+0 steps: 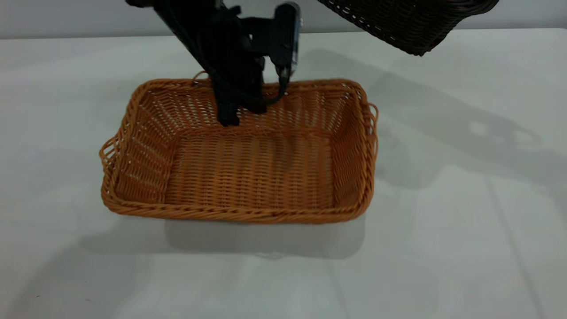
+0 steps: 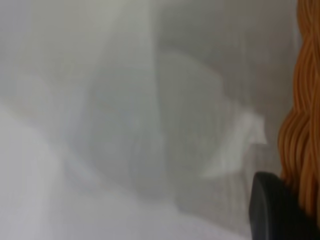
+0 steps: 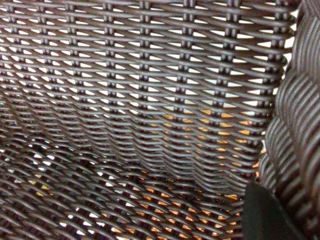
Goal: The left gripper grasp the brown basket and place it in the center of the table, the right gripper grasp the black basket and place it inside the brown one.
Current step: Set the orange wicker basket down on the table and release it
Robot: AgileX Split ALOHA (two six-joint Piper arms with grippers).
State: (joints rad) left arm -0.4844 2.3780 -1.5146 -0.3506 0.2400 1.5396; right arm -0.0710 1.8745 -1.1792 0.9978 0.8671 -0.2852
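The brown basket (image 1: pixel 248 168) sits flat on the table (image 1: pixel 443 248), near its middle. My left gripper (image 1: pixel 229 114) reaches down over the basket's far rim, one finger inside against the far wall, and is shut on that rim. In the left wrist view one black finger (image 2: pixel 270 212) lies against the orange braided rim (image 2: pixel 302 125). The black basket (image 1: pixel 407 22) hangs tilted in the air at the back right, above the table. The right gripper itself is out of the exterior view. In the right wrist view its finger (image 3: pixel 267 215) clamps the dark weave (image 3: pixel 150 100); orange shows through the gaps.
Bare white tabletop surrounds the brown basket on all sides, with arm and basket shadows (image 1: pixel 487 133) falling across its right part. The left arm's black cables (image 1: pixel 248 97) hang over the far wall of the brown basket.
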